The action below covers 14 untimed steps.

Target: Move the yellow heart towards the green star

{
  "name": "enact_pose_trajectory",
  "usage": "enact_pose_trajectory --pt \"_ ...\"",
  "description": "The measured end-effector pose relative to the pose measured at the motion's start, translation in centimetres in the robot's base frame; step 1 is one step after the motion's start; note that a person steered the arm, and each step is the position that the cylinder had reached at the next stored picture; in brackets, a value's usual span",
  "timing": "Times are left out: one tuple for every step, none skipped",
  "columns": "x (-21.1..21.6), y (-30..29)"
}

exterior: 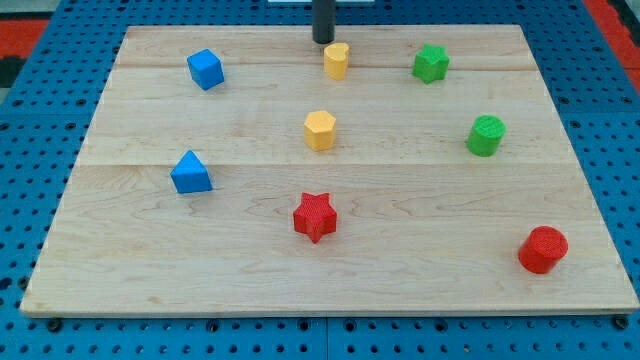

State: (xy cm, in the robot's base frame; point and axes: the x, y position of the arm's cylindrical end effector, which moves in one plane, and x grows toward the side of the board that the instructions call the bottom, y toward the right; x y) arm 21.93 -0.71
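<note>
The yellow heart stands near the top middle of the wooden board. The green star stands to its right, about a hundred pixels away, at the same height in the view. My tip is just above and slightly left of the yellow heart, very close to it; I cannot tell whether it touches.
A yellow hexagon sits below the heart. A green cylinder is at the right, a red cylinder at the lower right, a red star lower middle. A blue cube and a blue triangular block are at the left.
</note>
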Motion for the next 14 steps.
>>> enact_pose_trajectory --pt "1.0 4.5" --pt "0.6 5.4" --pt "-0.7 1.2" --pt "2.0 -0.6" --pt "3.5 2.9" --pt "3.6 2.5" --pt "7.7 0.6" --pt "8.9 5.8" --pt "7.6 7.0" --pt "10.6 5.7" --pt "10.9 -0.9" --pt "9.1 -4.0" --pt "3.9 -0.1" --pt "-0.9 0.8"
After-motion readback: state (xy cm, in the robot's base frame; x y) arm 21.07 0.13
